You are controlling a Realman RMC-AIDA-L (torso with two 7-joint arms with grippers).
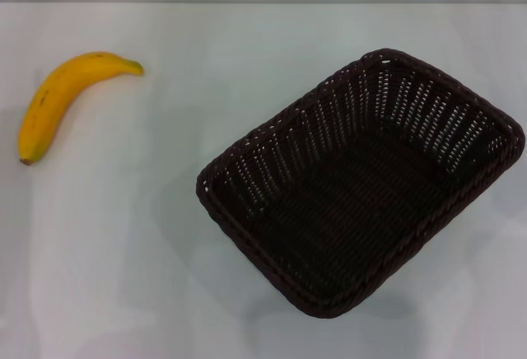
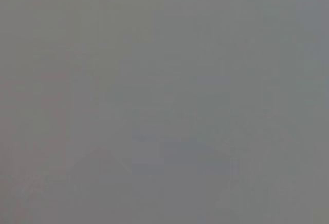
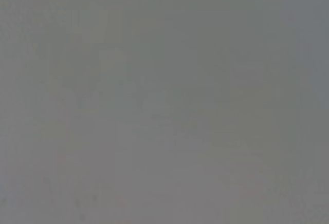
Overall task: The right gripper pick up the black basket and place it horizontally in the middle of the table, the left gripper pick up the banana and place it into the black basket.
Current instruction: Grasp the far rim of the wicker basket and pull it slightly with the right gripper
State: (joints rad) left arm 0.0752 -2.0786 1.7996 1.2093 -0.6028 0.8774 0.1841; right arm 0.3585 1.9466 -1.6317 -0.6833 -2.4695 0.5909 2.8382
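Two things lie on the white table (image 1: 123, 277): the banana (image 1: 58, 100) at far left, well apart from the black basket (image 1: 362, 186), set askew at right. Neither gripper shows in any view, so their state cannot be told.

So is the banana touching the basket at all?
Apart. The head view shows the banana lying well to the left of the basket, with bare table between them.

Glossy white table (image 1: 148, 277), pale grey wall behind, soft even light
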